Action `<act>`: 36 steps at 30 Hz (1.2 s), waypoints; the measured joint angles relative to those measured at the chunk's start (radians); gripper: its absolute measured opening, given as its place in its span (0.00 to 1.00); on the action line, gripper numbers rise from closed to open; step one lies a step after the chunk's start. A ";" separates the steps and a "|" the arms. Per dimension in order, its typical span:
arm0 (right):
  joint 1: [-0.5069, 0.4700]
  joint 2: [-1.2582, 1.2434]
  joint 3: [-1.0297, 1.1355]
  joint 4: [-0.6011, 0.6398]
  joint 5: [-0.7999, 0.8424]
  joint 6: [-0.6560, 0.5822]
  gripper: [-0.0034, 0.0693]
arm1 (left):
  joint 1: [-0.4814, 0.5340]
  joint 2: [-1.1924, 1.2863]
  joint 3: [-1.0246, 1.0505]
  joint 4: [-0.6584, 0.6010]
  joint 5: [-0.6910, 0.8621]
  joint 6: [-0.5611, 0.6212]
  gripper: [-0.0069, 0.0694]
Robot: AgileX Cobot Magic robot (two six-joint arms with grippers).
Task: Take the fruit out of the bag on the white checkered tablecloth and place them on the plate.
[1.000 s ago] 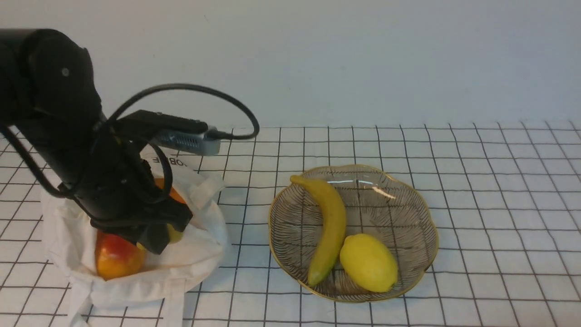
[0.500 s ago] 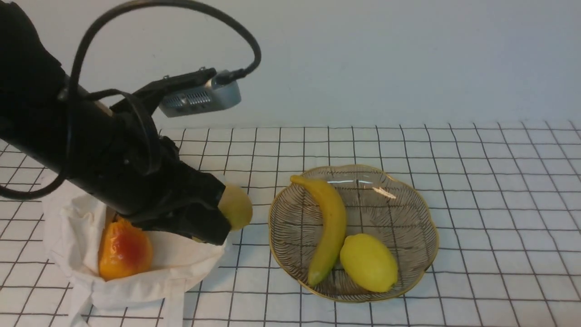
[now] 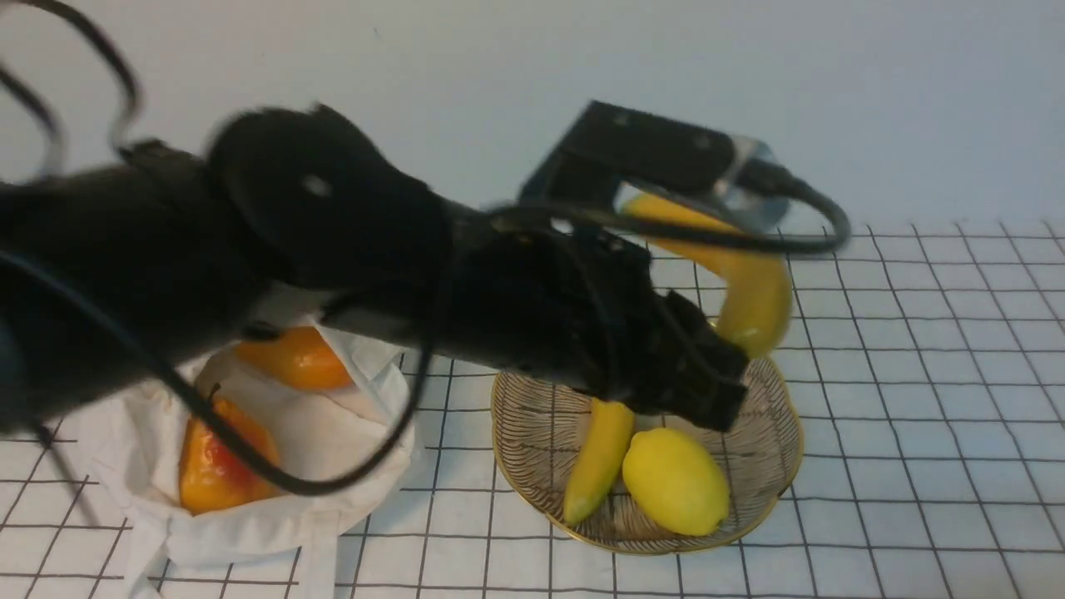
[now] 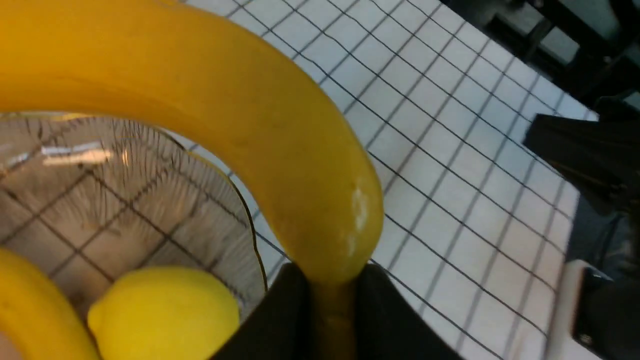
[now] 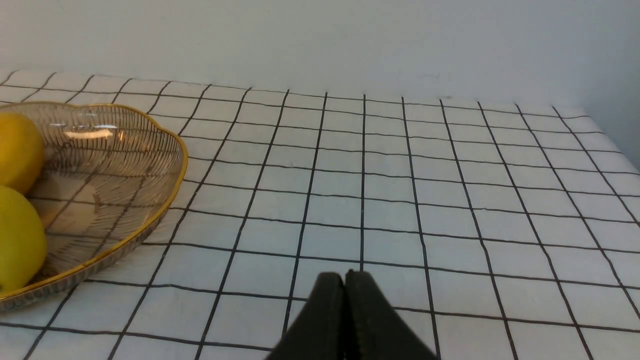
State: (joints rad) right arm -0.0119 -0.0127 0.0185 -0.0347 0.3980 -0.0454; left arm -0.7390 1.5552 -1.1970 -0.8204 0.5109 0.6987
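A white checkered tablecloth (image 3: 915, 349) covers the whole counter, its thin black grid lying flat and smooth all the way back to a plain pale wall (image 3: 541, 75). The left arm (image 3: 333, 233) reaches across from the left, blurred. Its left fingers (image 4: 282, 320) are clamped on one end of a banana (image 3: 753, 291), which hangs in the air over the far right part of the plate (image 3: 778, 474). On that gold-rimmed glass plate a second banana (image 3: 595, 453) and a lemon (image 3: 676, 481) lie side by side. The white cloth bag (image 3: 333, 466) slumps on the cloth just left of the plate. Its mouth is open, with a pear (image 3: 212, 462) and a long orange-coloured fruit inside. The right fingers (image 5: 325, 315) are pressed together with nothing between them, over bare cloth apart from the plate. Beyond the counter's edge, the left wrist view catches dark shapes (image 4: 590, 150) too blurred to name.
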 joint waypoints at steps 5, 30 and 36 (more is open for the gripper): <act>0.000 0.000 0.000 0.000 0.000 0.000 0.03 | -0.051 0.212 -0.006 -0.141 -0.159 0.094 0.21; 0.000 0.000 0.000 0.001 0.000 0.000 0.03 | 0.182 -0.058 -0.034 -0.008 0.001 -0.023 0.16; 0.000 0.000 0.000 0.001 0.000 0.000 0.03 | 0.306 -0.291 -0.034 0.280 0.167 -0.244 0.09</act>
State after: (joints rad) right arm -0.0119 -0.0127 0.0185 -0.0338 0.3980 -0.0454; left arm -0.4327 1.2645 -1.2309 -0.5400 0.6780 0.4552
